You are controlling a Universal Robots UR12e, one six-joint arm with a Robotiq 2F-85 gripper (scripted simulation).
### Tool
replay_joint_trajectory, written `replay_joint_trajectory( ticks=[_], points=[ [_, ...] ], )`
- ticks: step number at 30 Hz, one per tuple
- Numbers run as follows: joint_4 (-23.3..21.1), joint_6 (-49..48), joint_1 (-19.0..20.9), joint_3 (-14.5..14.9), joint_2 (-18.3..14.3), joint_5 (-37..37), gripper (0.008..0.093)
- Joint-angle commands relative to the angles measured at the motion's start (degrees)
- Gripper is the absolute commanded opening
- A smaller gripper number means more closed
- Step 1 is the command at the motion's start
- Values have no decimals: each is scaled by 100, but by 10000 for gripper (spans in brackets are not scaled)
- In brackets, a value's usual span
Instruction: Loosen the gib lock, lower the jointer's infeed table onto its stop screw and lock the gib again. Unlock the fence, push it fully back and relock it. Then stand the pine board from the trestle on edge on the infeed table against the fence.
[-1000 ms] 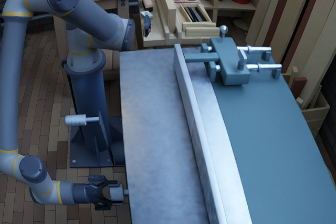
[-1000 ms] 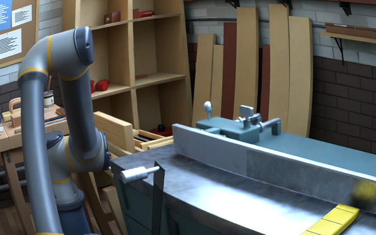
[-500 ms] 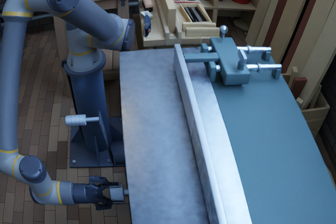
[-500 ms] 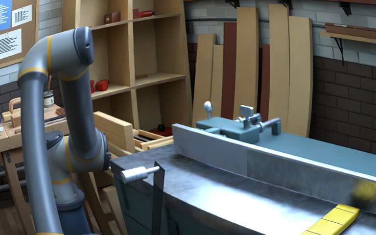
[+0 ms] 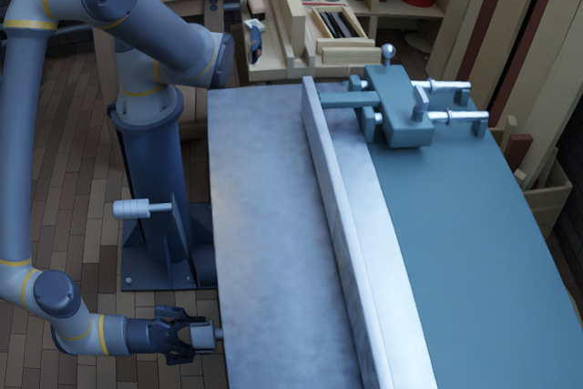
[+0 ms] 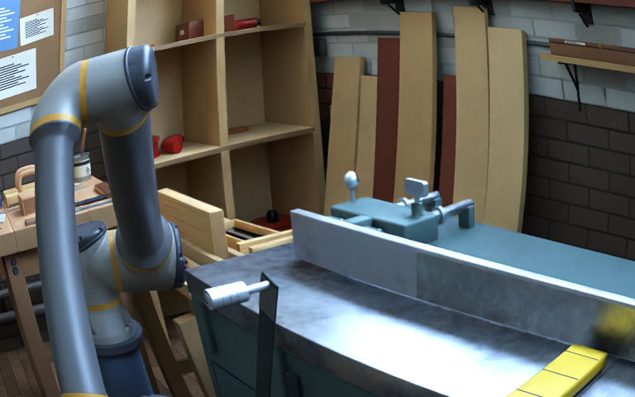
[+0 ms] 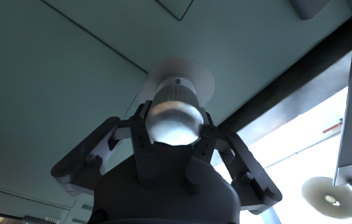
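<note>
The gib lock knob [image 5: 203, 335] [image 7: 174, 117], a knurled metal cylinder sticking out of the jointer's near side low under the infeed table, sits gripped in my gripper [image 5: 190, 336] [image 7: 174, 124]. My arm reaches in level from the left, below table height. The infeed table [image 5: 278, 234] [image 6: 360, 320] is a grey steel slab. The fence [image 5: 341, 215] [image 6: 410, 268] stands on edge along it, carried by the teal fence bracket [image 5: 400, 107] with its lock lever [image 5: 419, 102] [image 6: 415, 189]. The pine board [image 5: 292, 13] [image 6: 193, 219] stands on edge on the trestle behind the machine.
The jointer's teal side panel [image 7: 66, 73] is right in front of the gripper. A second metal handle [image 5: 136, 208] [image 6: 232, 292] juts from the same side further back. My own base column [image 5: 150, 177] stands beside the table. A yellow guard [image 6: 564, 374] lies on the table's far stretch.
</note>
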State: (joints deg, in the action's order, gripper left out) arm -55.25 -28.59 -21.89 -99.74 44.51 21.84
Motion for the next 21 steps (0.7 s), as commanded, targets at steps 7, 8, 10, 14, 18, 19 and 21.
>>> replay_joint_trajectory(
  ticks=[7,8,10,14,18,19,21],
  points=[
    [2,0,4,2,6,-1,80],
    [2,2,4,2,6,-1,80],
    [2,20,4,2,6,-1,80],
    [2,142,4,2,6,-1,80],
    [2,427,4,2,6,-1,80],
    [2,528,4,2,6,-1,80],
    [2,769,4,2,6,-1,80]
  ],
)
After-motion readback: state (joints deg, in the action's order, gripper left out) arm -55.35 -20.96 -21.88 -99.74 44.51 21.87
